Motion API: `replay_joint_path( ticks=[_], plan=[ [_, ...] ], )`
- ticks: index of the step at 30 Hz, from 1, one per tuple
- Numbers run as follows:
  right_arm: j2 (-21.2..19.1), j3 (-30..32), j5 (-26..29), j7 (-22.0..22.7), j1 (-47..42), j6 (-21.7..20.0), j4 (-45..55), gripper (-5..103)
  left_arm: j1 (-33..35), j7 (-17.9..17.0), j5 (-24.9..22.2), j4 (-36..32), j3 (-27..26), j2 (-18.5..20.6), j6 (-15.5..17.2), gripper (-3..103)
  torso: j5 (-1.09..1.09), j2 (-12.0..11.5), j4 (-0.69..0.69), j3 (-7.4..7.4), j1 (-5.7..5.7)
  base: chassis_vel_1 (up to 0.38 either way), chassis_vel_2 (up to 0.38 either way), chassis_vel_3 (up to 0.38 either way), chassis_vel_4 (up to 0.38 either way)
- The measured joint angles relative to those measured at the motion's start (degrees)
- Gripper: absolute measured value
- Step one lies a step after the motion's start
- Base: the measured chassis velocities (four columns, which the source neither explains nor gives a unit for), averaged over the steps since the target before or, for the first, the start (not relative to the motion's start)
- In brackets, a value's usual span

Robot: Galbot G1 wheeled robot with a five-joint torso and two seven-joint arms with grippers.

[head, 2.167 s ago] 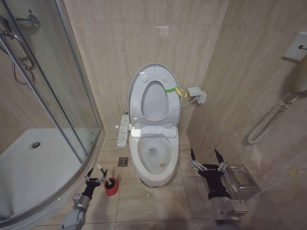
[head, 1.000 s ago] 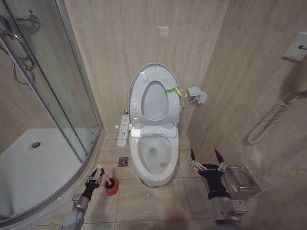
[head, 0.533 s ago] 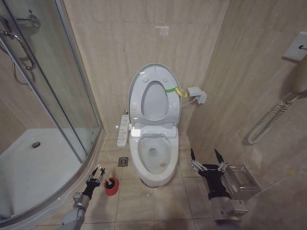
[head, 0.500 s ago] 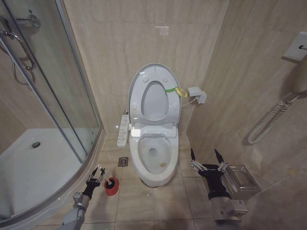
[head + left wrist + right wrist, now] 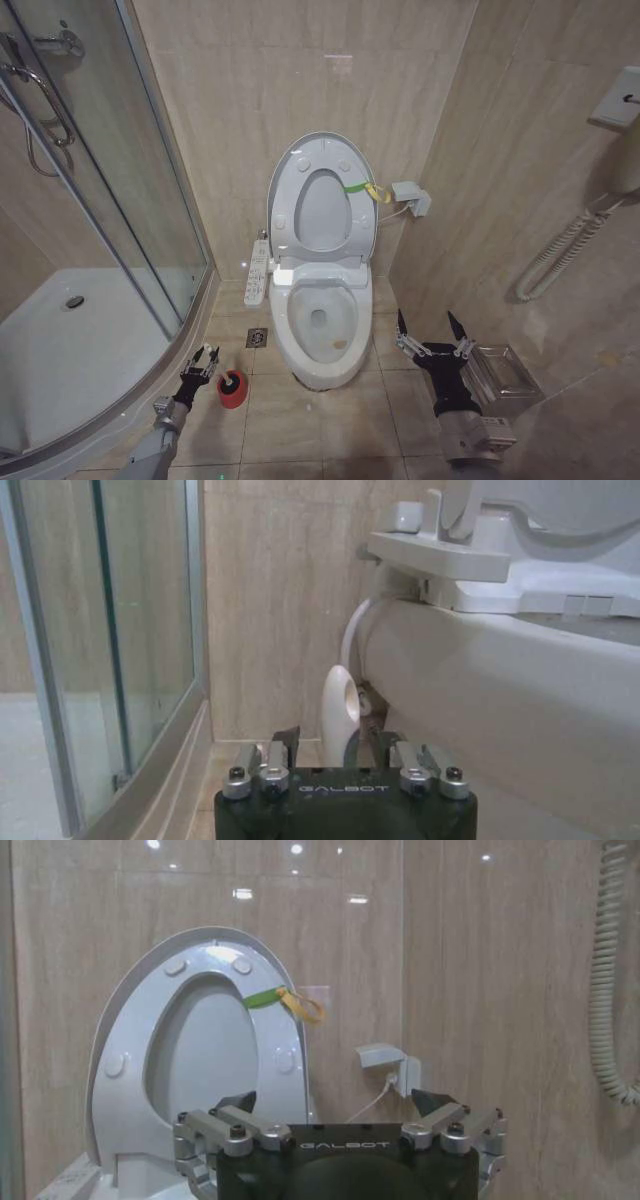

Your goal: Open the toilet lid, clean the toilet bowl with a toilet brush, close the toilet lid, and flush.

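The toilet lid [image 5: 320, 212] [image 5: 200, 1057] stands upright against the wall, the white seat ring [image 5: 285, 190] raised in front of it and a yellow-green band [image 5: 365, 188] at its edge. Below, the toilet bowl [image 5: 345, 362] [image 5: 500, 697] lies uncovered. The toilet brush [image 5: 340, 705] stands in its red holder cup [image 5: 232, 390] on the floor left of the bowl. My left gripper [image 5: 203, 358] [image 5: 338, 744] is half open around the brush's pale handle. At the lower right, my right gripper [image 5: 430, 335] [image 5: 335, 1102] hangs open beside the bowl, holding nothing.
A curved glass shower enclosure [image 5: 120, 200] fills the left side. A long button panel [image 5: 257, 272] hangs on the bowl's left, above a floor drain [image 5: 257, 337]. A metal box [image 5: 500, 370] sits by the right wall, under a coiled cord [image 5: 565, 255].
My left gripper's fingers, spread beside the brush handle at first, have half closed around it. The right arm and the toilet have not moved.
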Motion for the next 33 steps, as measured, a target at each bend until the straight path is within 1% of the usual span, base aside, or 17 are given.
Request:
replay_joint_path(
  ticks=[3, 4, 11, 12, 18, 19, 29, 32, 33],
  plan=[
    [0.0, 0.0, 0.0, 0.0, 0.0, 0.0, 0.0, 100, -0.21, 0.06, 0.01, 0.28, -0.02, -0.1, -0.05, 53, 0.0, 0.0, 0.0, 0.0, 0.0, 0.0, 0.0, 0.0, 0.0],
    [0.0, 0.0, 0.0, 0.0, 0.0, 0.0, 0.0, 100, -0.34, 0.12, 0.01, 0.47, -0.04, -0.13, -0.11, 49, 0.0, 0.0, 0.0, 0.0, 0.0, 0.0, 0.0, 0.0, 0.0],
    [0.0, 0.0, 0.0, 0.0, 0.0, 0.0, 0.0, 100, -0.81, 0.67, 0.04, 1.27, -0.13, -0.16, -0.35, 49, 0.0, 0.0, 0.0, 0.0, 0.0, 0.0, 0.0, 0.0, 0.0],
    [0.0, 0.0, 0.0, 0.0, 0.0, 0.0, 0.0, 100, -0.86, 0.96, 0.05, 1.38, -0.18, -0.16, -0.42, 32, 0.0, 0.0, 0.0, 0.0, 0.0, 0.0, 0.0, 0.0, 0.0],
    [0.0, 0.0, 0.0, 0.0, 0.0, 0.0, 0.0, 100, -1.08, 1.65, 0.06, 1.82, -0.44, -0.21, -0.54, 32, 0.0, 0.0, 0.0, 0.0, 0.0, 0.0, 0.0, 0.0, 0.0],
    [0.0, 0.0, 0.0, 0.0, 0.0, 0.0, 0.0, 100, -1.12, 1.81, 0.06, 1.92, -0.57, -0.2, -0.55, 22, 0.0, 0.0, 0.0, 0.0, 0.0, 0.0, 0.0, 0.0, 0.0],
    [0.0, 0.0, 0.0, 0.0, 0.0, 0.0, 0.0, 100, -0.99, 2.06, 0.52, 1.42, -0.98, 0.12, -1.04, 22, 0.0, 0.0, 0.0, 0.0, 0.0, 0.0, 0.0, 0.0, 0.0],
    [0.0, 0.0, 0.0, 0.0, 0.0, 0.0, 0.0, 100, 0.42, 1.53, 0.57, -1.9, -0.86, 0.28, -1.53, 22, 0.0, 0.0, 0.0, 0.0, 0.0, 0.0, 0.0, 0.0, 0.0],
    [0.0, 0.0, 0.0, 0.0, 0.0, 0.0, 0.0, 100, 0.42, 1.53, 0.57, -1.9, -0.86, 0.28, -1.53, 22, 0.0, 0.0, 0.0, 0.0, 0.0, 0.0, 0.0, 0.0, 0.0]
  ],
)
